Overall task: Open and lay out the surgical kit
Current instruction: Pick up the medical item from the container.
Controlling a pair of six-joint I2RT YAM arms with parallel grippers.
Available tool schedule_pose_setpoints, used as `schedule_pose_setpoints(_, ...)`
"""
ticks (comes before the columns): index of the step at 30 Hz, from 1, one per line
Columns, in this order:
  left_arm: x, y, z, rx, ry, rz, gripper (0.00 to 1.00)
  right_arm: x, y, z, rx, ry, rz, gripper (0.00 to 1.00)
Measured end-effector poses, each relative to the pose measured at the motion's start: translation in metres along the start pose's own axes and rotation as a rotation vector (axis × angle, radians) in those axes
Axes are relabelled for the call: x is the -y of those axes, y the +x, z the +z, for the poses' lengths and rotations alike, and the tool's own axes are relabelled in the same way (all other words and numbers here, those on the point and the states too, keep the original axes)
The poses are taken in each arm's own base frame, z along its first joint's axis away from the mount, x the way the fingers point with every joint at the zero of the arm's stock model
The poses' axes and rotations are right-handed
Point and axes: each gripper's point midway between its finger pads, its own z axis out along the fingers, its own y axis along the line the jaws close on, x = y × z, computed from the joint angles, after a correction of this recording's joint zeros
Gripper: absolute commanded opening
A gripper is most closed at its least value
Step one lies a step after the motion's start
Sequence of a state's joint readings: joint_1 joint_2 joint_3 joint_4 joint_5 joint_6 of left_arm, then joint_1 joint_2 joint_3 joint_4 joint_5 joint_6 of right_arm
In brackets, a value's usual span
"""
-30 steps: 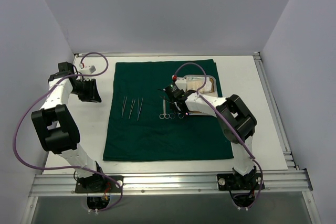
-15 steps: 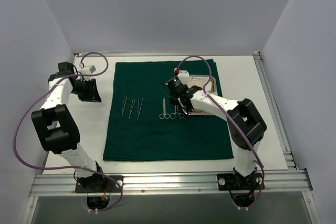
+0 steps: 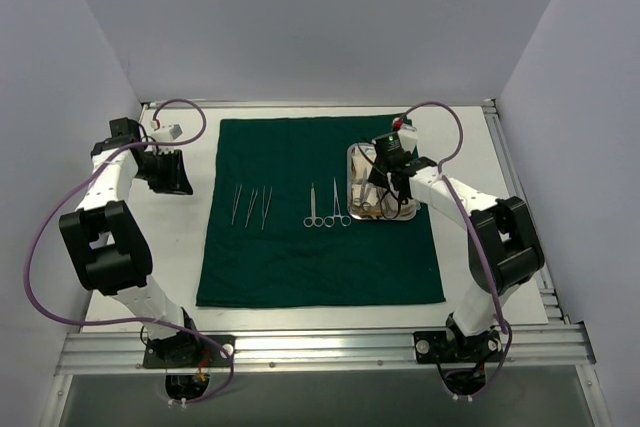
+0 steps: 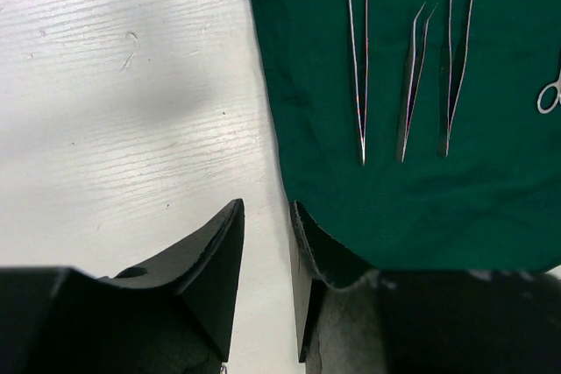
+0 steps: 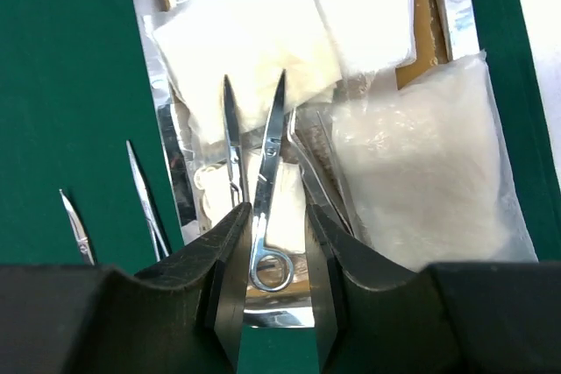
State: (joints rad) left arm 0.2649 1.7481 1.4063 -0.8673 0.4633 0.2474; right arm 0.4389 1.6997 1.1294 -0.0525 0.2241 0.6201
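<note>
The dark green drape (image 3: 300, 257) lies spread flat on the table. Three slim forceps (image 3: 251, 205) and two scissors (image 3: 327, 207) lie in a row on it. The steel tray (image 3: 352, 162) stands at the drape's right side. My right gripper (image 3: 388, 187) hovers over the tray. In the right wrist view its jaws (image 5: 276, 212) are open and straddle a pair of scissors (image 5: 266, 172) lying on gauze pads (image 5: 263, 24) beside a clear packet (image 5: 429, 172). My left gripper (image 4: 266, 208) is narrowly open and empty at the drape's left edge (image 4: 272, 129).
A white connector block (image 3: 165, 132) sits at the back left corner. Purple cables loop over both arms. An aluminium rail (image 3: 320, 347) runs along the near edge. Grey walls close in on three sides.
My right gripper has moved right, from above the scissors laid on the drape to over the tray, and now straddles scissors there. The left arm has not moved.
</note>
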Motion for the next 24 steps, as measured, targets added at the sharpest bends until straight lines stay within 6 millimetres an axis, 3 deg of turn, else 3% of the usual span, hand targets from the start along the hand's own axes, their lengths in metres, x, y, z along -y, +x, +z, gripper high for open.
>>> schedule_pose_setpoints(8, 0.000, 0.000, 0.000, -0.001, -0.001, 0.000, 0.36, -0.006, 0.008, 0.015, -0.028, -0.047, 0.015, 0.27)
schedule_pose_setpoints(13, 0.000, 0.000, 0.000, -0.002, -0.002, 0.000, 0.36, -0.004, 0.028, 0.029, -0.072, -0.048, 0.008, 0.27)
schedule_pose_setpoints(24, 0.000, 0.000, 0.000, -0.002, -0.002, 0.000, 0.36, -0.001, 0.047, 0.040, -0.109, -0.052, 0.008, 0.24)
